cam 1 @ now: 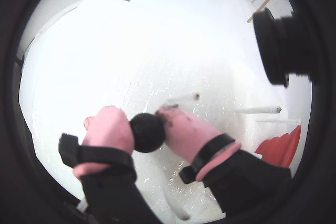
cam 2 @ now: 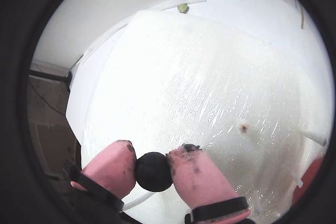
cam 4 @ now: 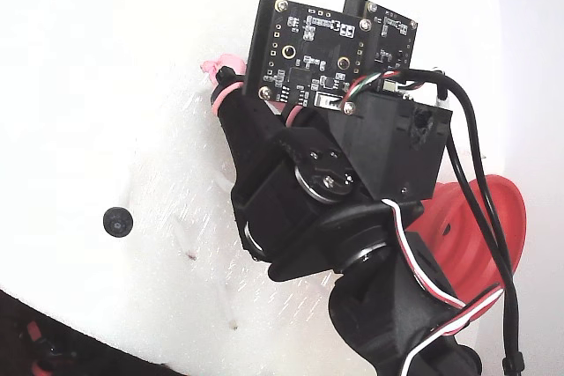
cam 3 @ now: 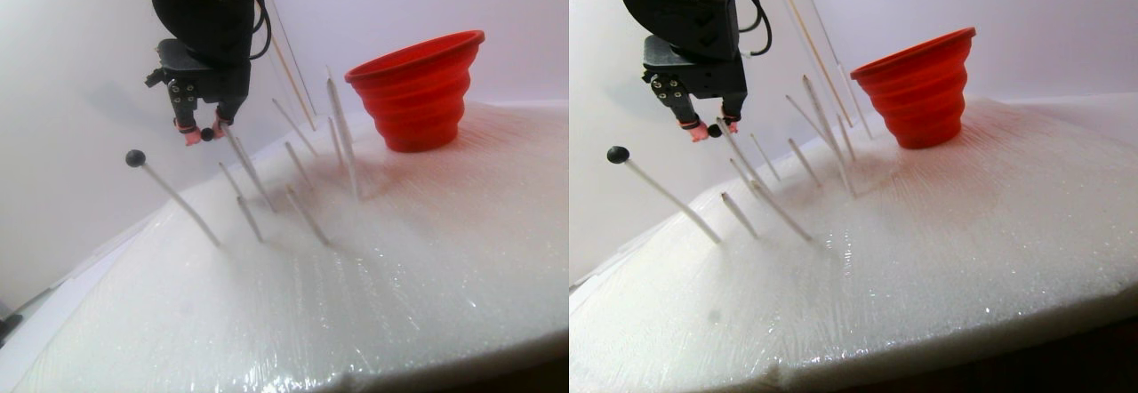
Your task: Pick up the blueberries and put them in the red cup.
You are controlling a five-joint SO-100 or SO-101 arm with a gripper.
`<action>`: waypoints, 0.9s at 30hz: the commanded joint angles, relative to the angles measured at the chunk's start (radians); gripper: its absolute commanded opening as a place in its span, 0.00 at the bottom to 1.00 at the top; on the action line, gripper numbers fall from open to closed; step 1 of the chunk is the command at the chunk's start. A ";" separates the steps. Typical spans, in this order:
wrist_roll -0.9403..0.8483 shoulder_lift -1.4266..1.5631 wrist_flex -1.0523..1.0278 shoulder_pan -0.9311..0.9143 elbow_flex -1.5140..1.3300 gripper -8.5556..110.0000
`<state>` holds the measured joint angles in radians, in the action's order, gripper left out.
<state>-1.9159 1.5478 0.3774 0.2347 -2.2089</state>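
Observation:
My gripper [cam 1: 146, 128] has pink-covered fingers and is shut on one blueberry [cam 1: 147, 132], a matte black-blue ball. In both wrist views the ball [cam 2: 154, 171] sits squeezed between the two pads, above the white foam. In the stereo pair view the gripper [cam 3: 206, 133] hangs over the leftmost pegs, well left of the red cup [cam 3: 418, 91]. Another blueberry [cam 3: 135, 157] sits on the tip of a slanted white peg, left of and slightly below the gripper; the fixed view shows it too [cam 4: 116, 222]. The red cup [cam 1: 281, 148] lies at the right edge of a wrist view.
Several thin white pegs [cam 3: 307, 215] stick slanted out of the film-wrapped white foam block [cam 3: 400, 260] between the gripper and the cup. A second camera's black lens [cam 1: 278, 45] juts in at upper right. The arm's body [cam 4: 335, 182] hides part of the cup [cam 4: 493, 226].

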 commanded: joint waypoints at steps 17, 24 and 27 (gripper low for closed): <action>0.009 0.255 -0.107 -0.034 -0.037 0.16; 0.017 0.348 -0.179 -0.060 -0.064 0.16; 0.017 0.380 -0.201 -0.069 -0.075 0.16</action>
<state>-1.9021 1.8009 0.1917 0.1595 -2.2872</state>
